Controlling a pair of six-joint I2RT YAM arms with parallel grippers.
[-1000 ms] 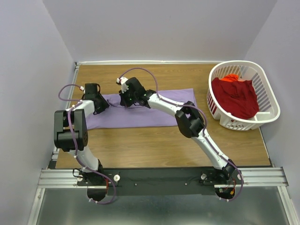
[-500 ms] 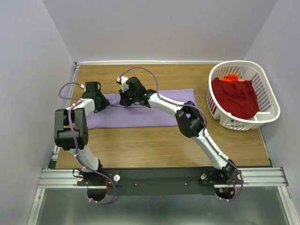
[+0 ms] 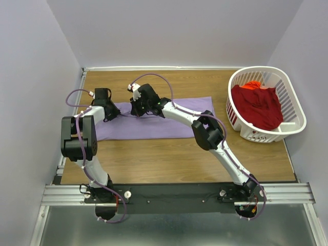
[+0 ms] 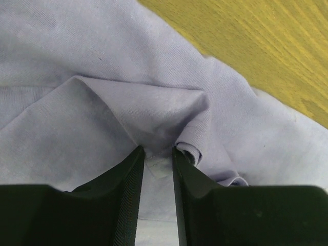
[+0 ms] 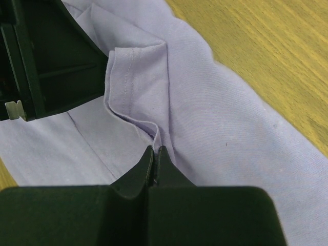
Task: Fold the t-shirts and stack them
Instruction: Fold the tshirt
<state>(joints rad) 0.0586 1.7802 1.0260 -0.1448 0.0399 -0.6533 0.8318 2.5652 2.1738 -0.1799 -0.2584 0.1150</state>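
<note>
Nearest the arm bases there's a bare strip of wooden table [image 3: 169, 159], nothing sitting on it. Just past that the lavender t-shirt [image 3: 154, 128] lies spread out as a long flat band across the middle-left of the table, its left part running under the left arm.

Both arms reach over to the shirt's far edge. The left end effector [image 3: 106, 108] is down on the shirt well in from its left end. In its wrist cam the two fingers [image 4: 125, 189] stand a sliver apart with a raised ridge of the lavender cloth running into the gap, so it looks clamped on the fabric, though the actual contact is tucked in where I can't see it well. The right end effector [image 3: 139, 106] sits just to the right of it on the same edge. Its fingers [image 5: 138, 177] are pressed together, pinching a hemmed fold of the shirt right at the tips. The left one's black body shows in the corner of the right wrist cam, so the two are close together.

Far right, well apart from all that, the white laundry basket [image 3: 264, 137] holds the red t-shirt [image 3: 259, 105], bunched up inside. The basket isn't touching the lavender shirt.
</note>
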